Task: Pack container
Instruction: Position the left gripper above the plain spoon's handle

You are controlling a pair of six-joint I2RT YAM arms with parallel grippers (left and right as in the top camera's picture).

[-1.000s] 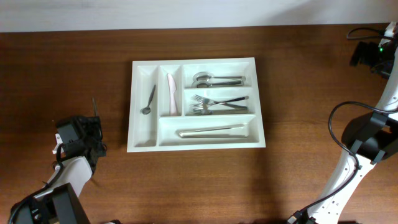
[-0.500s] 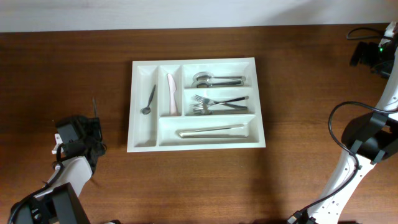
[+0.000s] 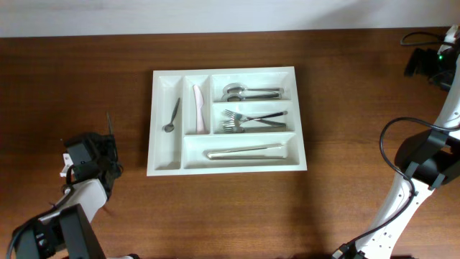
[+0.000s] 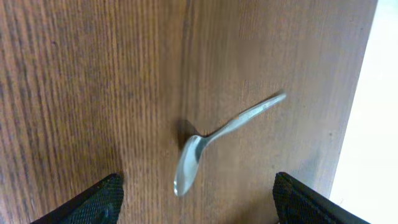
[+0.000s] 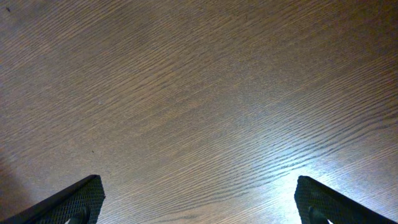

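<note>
Brown wooden table (image 3: 345,93), pale strip (image 3: 215,14) behind

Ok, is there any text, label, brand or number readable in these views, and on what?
None can be read.
The container is plain white.
The cutlery in it is too small to show any stamp.
The spoon on the table shows no marking.

Bare table (image 4: 93,74) surrounds the spoon (image 4: 211,140); the container (image 4: 376,124) stands near its handle.
</note>
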